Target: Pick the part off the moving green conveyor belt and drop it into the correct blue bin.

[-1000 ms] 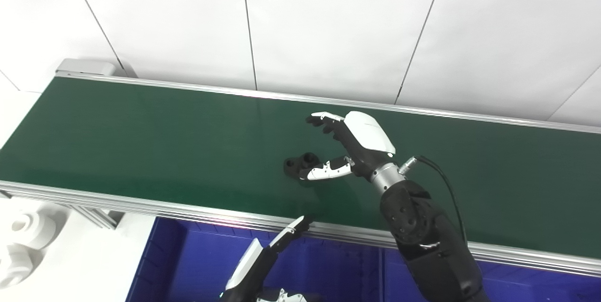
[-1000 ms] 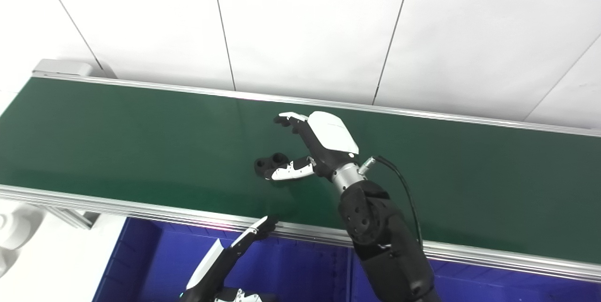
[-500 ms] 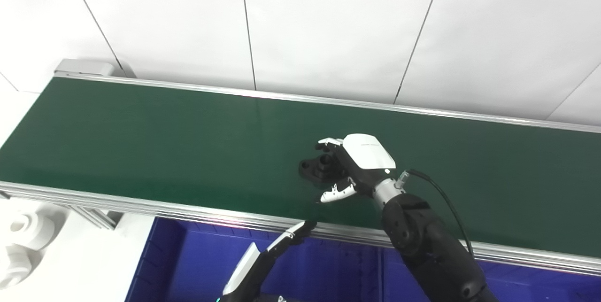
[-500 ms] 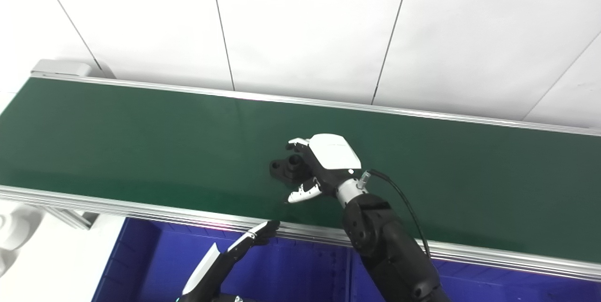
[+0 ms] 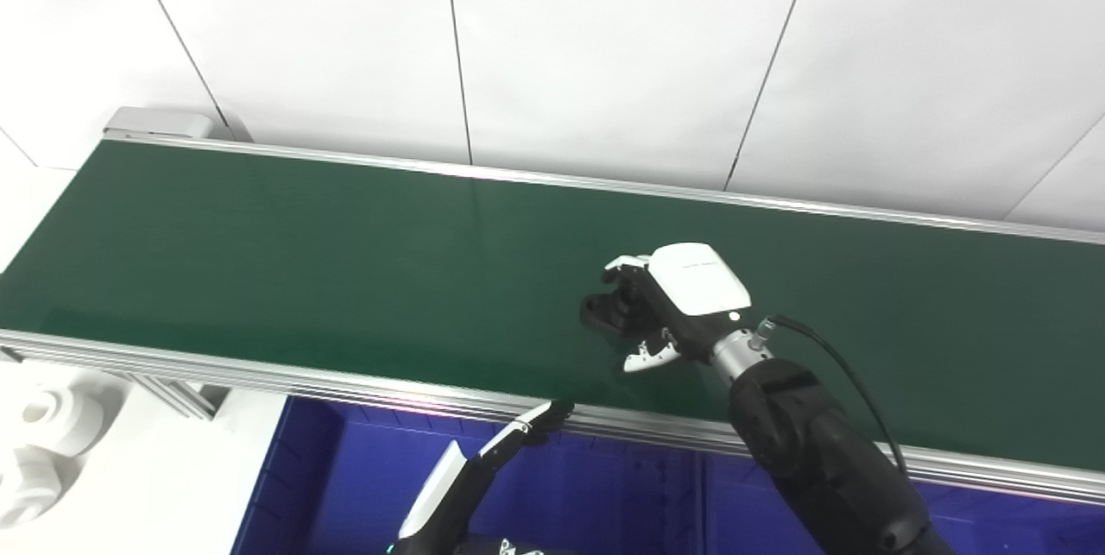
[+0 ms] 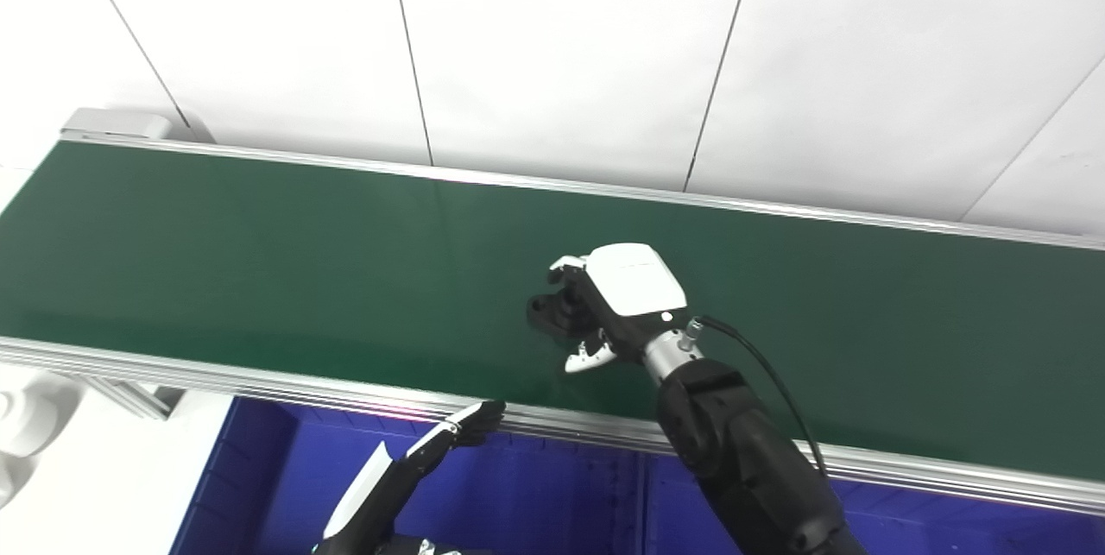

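The right robot hand (image 5: 669, 313) sits low over the green conveyor belt (image 5: 259, 253), a little right of the frame's centre, with its fingers curled round the black part (image 5: 609, 309). The part still rests on the belt surface, and only its left end shows past the fingers (the rest is hidden under the white back of the hand). The thumb tip (image 5: 643, 358) pokes out below the part, toward the near rail.

The left robot hand (image 6: 414, 460) comes up at the bottom centre of the frame, fingers straight and holding nothing, its tip over the belt's near rail. It hangs over the blue bin (image 5: 345, 469) that fills the lower middle of the frame.
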